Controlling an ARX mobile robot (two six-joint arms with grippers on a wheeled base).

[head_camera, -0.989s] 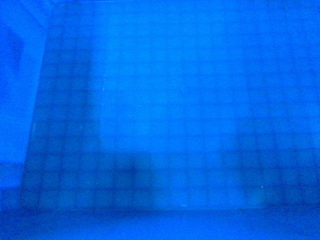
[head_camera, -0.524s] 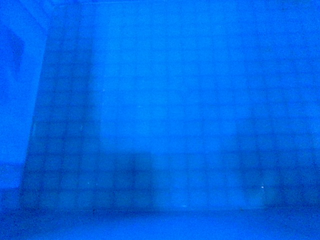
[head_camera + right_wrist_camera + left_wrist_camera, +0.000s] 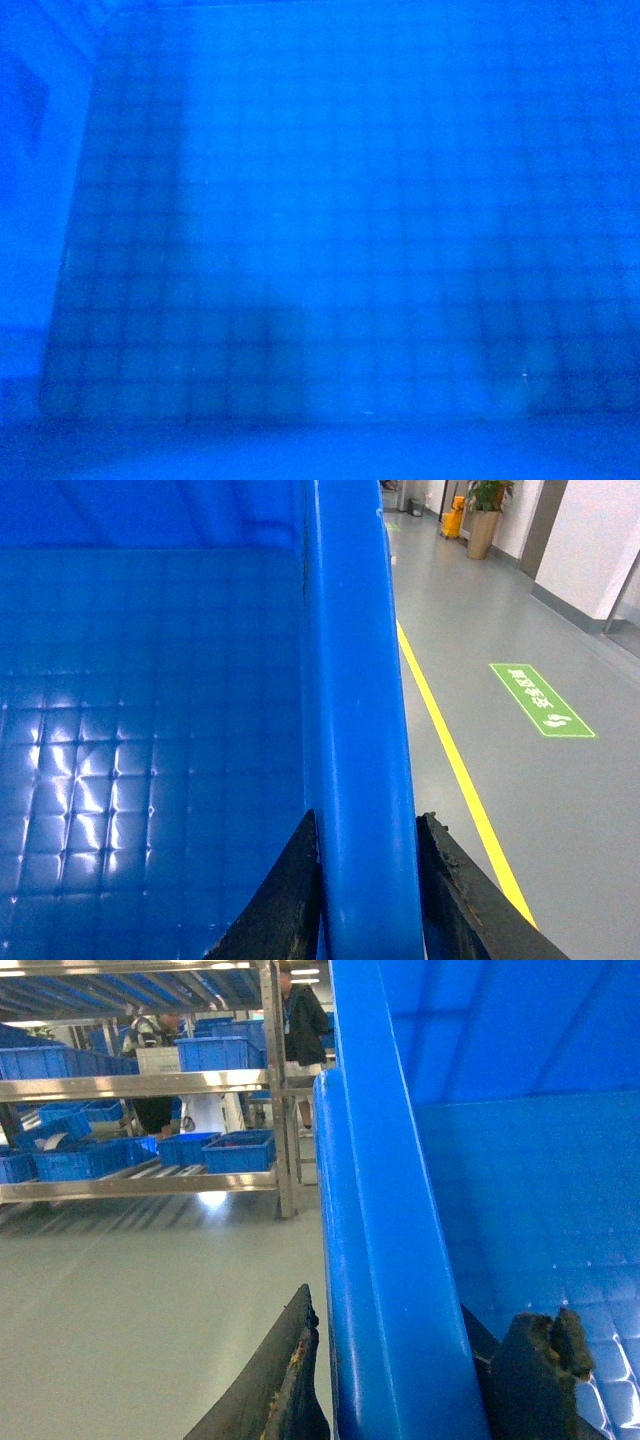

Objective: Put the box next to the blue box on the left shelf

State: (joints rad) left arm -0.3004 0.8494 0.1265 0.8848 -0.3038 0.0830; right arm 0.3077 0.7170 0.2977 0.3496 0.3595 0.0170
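Carrying: large ribbed blue plastic crate [image 3: 340, 230], lifted for shelving.
Left gripper [image 3: 400, 1380]: clamps the rim.
Right gripper [image 3: 365, 890]: clamps opposite rim, balancing load.

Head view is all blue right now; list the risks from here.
1. The box fills the head view, so the shelf is visible only in the left wrist view; aiming may suffer.
2. Left end effector and right end effector pinch only opposite rims; the box could slip or tilt.

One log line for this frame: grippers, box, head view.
left gripper: shut on box rim | right gripper: shut on box rim | head view: box floor only
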